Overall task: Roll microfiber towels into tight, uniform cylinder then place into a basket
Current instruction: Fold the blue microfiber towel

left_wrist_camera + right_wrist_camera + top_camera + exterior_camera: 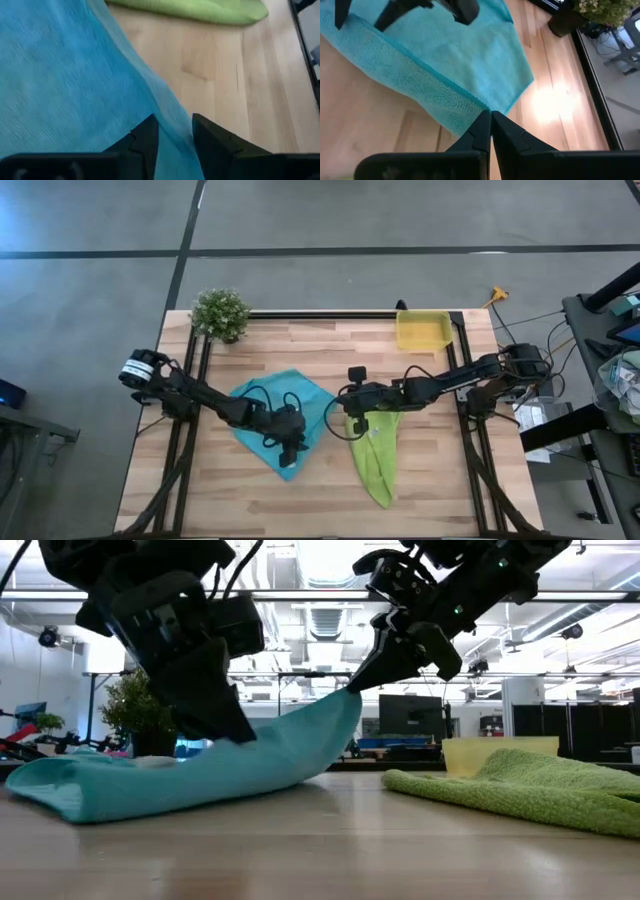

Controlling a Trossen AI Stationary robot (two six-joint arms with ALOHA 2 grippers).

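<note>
The turquoise microfiber towel lies left of the table's centre. One corner of it is lifted by my right gripper, which is shut on it. My left gripper is at the towel's near side, with the towel's edge between its fingers. The lime-green towel lies bunched and flat on the wood to the right of centre, and no gripper touches it. The yellow basket stands at the table's far edge. My left gripper has the turquoise towel's edge between its two fingers, the cloth filling the gap between them. The fingers slant down onto it from the table's left. The cloth here lies close to the table. My right gripper pinches the towel's right corner between its fingertips, slanting down from the table's right. That corner is raised clear of the table. The cloth slopes from it down to the part that rests on the wood.
A small potted plant stands at the far left corner. A dark frame rail runs along the far edge. Bare wood lies along the near edge and between the two towels.
</note>
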